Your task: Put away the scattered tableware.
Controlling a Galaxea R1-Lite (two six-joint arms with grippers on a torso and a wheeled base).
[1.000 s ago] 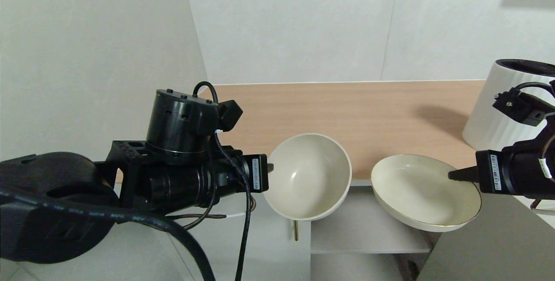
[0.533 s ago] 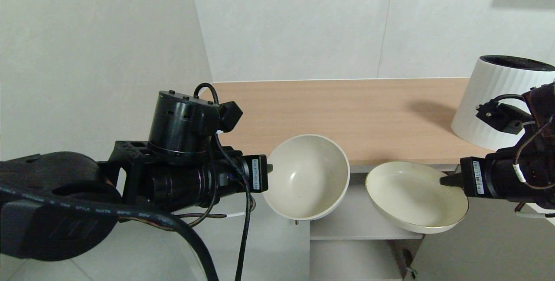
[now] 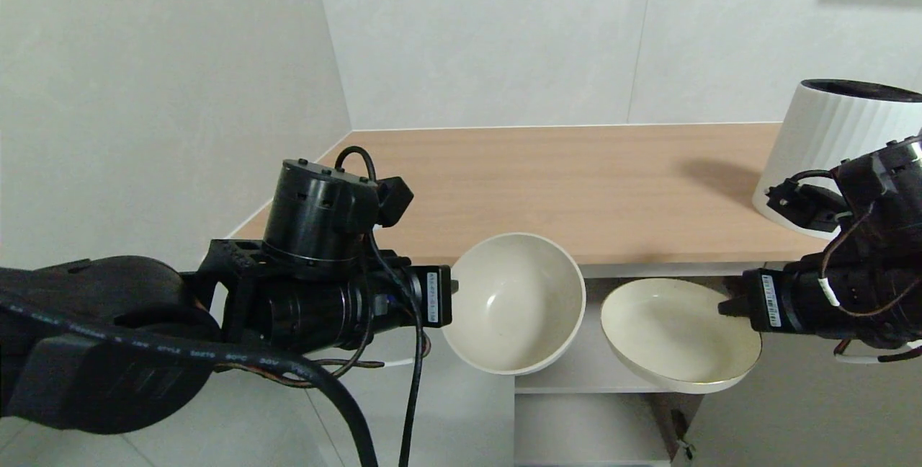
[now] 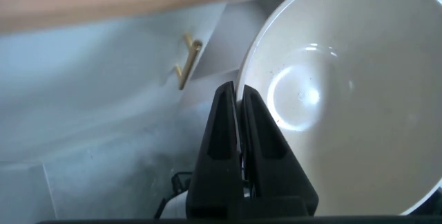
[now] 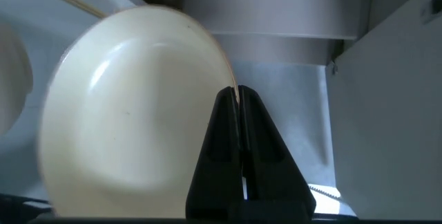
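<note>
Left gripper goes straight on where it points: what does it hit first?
Probably the plate in the right gripper: the left gripper points at it, its bowl leading. Depth unclear.

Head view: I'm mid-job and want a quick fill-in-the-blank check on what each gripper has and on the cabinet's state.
1. The left gripper is shut on the rim of the ____.
2. The right gripper is shut on the rim of the ____.
3. Under the countertop, the cabinet behind the two dishes stands ____, its shelf showing.

Missing words: bowl; plate; open.
</note>
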